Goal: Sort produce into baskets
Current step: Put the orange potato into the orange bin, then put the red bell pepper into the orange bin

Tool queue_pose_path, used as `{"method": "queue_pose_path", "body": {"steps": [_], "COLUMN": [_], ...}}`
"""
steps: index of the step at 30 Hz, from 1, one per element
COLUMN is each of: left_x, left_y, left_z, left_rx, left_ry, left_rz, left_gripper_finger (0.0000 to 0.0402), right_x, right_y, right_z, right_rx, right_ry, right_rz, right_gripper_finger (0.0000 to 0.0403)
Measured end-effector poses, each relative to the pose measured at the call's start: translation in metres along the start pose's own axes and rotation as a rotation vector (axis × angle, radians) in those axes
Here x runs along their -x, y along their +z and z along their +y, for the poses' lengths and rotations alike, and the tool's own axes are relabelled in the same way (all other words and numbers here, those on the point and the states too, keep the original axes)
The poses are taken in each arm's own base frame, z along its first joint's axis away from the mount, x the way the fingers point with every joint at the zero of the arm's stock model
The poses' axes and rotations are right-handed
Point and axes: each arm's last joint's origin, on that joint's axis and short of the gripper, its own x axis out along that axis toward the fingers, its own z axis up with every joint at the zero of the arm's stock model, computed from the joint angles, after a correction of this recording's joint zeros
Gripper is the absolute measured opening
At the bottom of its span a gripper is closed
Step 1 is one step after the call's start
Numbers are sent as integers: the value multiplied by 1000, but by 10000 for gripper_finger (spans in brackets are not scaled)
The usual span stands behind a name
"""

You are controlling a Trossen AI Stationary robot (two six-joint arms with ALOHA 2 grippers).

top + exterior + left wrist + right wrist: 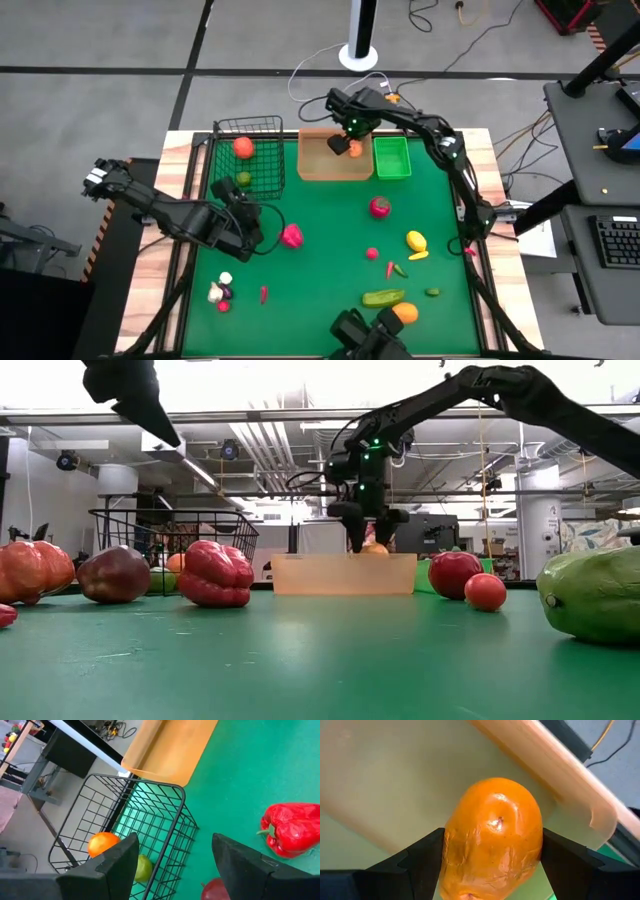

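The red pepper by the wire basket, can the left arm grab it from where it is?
Probably yes. The left gripper hangs open, holding nothing, well above the table and to one side of the red pepper. Only open air lies between them, and the wire basket stands off to the side.

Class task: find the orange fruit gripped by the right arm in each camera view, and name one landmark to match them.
High view: orange fruit over the tan tray, in the right gripper.
Low view: just above the tray's rim.
Left wrist view: not in it.
Right wrist view: centre, between the fingers.
Shared landmark: the tan tray.
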Motion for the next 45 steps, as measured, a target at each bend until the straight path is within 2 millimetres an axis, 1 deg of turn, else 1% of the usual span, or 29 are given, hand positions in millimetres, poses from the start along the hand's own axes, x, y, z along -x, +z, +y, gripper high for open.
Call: {"method": "queue_pose_path", "body": {"steps": [4,8,15,17,20,23,26,28,32,35,41,45], "left_x": [-2,-3,-3,-4,-5,-7,-10,-13,-21,-29,-46,-61], "left_y": [-2,-3,-3,-3,-1,3,8,10,12,16,31,38], "left_z": [-3,-5,-7,-9,-15,-21,-30,-37,-53,-63,-69,-67], "left_rx": [2,10,10,-15,-48,-95,-139,-171,-285,-335,-451,-545], "left_ry": [-18,-43,-80,-103,-152,-172,-186,-205,-299,-366,-508,-573], "left_rz": [13,23,40,51,51,23,-10,-16,5,4,-2,-22], "left_gripper_finger": [233,233,233,233,233,233,233,233,233,233,233,233], "right_x": [-7,-7,-7,-7,-6,0,17,32,67,94,142,171], "right_y": [0,1,1,1,1,0,-2,-5,-15,-26,-52,-70], "right_z": [1,1,1,1,1,0,1,2,9,17,32,36], "right_rx": [22,37,54,56,62,67,76,88,121,165,251,286], "right_ry": [-3,-2,-2,-2,-2,0,8,15,32,49,84,106], "right_rz": [14,13,13,13,11,0,-34,-59,-124,-174,-256,-305], "right_gripper_finger": [286,290,331,341,349,353,354,354,354,354,354,354]}}
